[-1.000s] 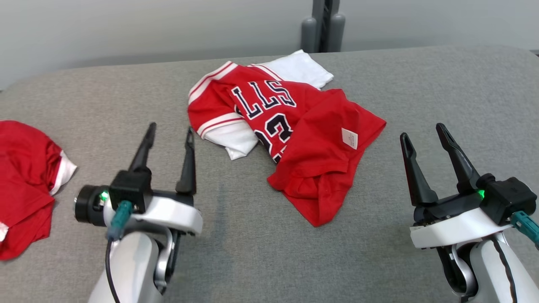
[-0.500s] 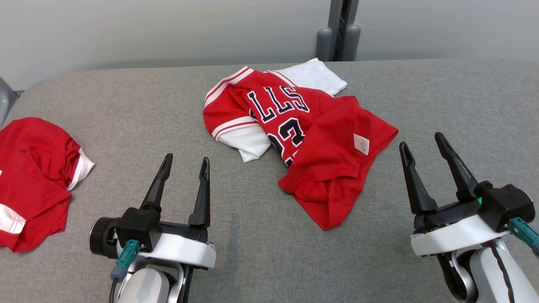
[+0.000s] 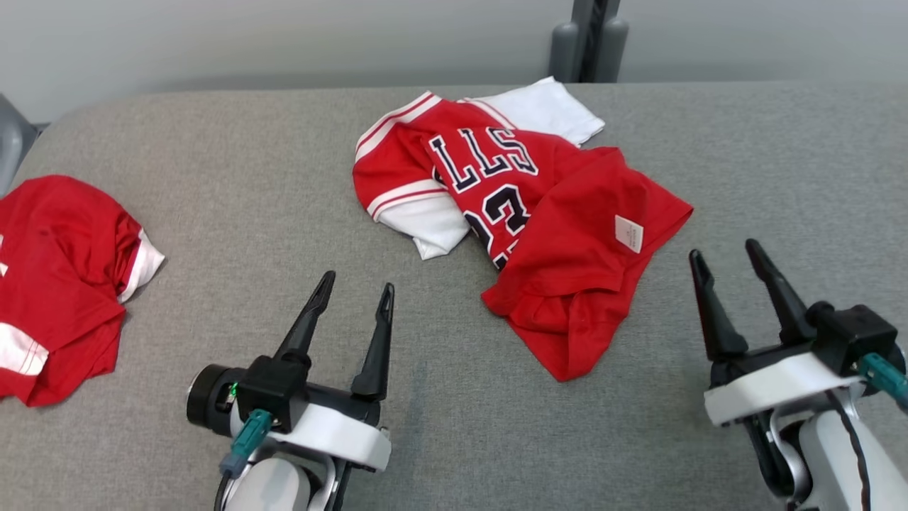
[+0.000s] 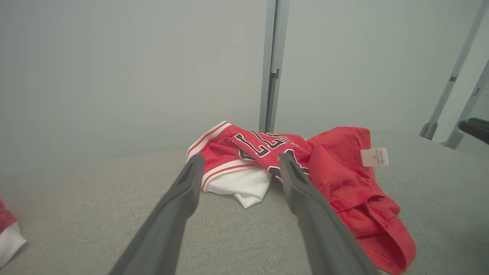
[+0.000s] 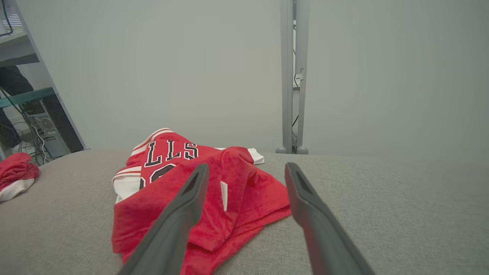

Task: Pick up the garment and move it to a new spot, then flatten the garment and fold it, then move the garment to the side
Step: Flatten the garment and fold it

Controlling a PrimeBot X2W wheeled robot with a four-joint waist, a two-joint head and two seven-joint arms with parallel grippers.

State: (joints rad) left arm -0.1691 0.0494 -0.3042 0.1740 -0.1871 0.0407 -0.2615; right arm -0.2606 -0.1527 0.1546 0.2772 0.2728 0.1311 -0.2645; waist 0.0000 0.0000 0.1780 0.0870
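1. Two grippers sit over the near part of the grey counter [image 3: 213,177]. The left gripper [image 3: 359,280] has two dark fingers spread apart and empty. It is near the garment's lower white sleeve but apart from it.
2. The right gripper [image 3: 723,248] also has two dark fingers spread wide and empty. It sits just beside the garment's right edge, not touching it.
3. One garment [image 3: 560,234] lies crumpled at the middle of the counter, between and beyond the two grippers. It has a red body, two white sleeves and striped trim. The number "23" and one line of lettering read upright in the head view. A red flap is folded over the number, with one white tag [image 3: 629,233] facing up.
4. One other red garment [image 3: 57,284] with a white edge lies bunched at the counter's left edge, well apart.
5. One grey post [image 3: 589,39] stands behind the counter's far edge.
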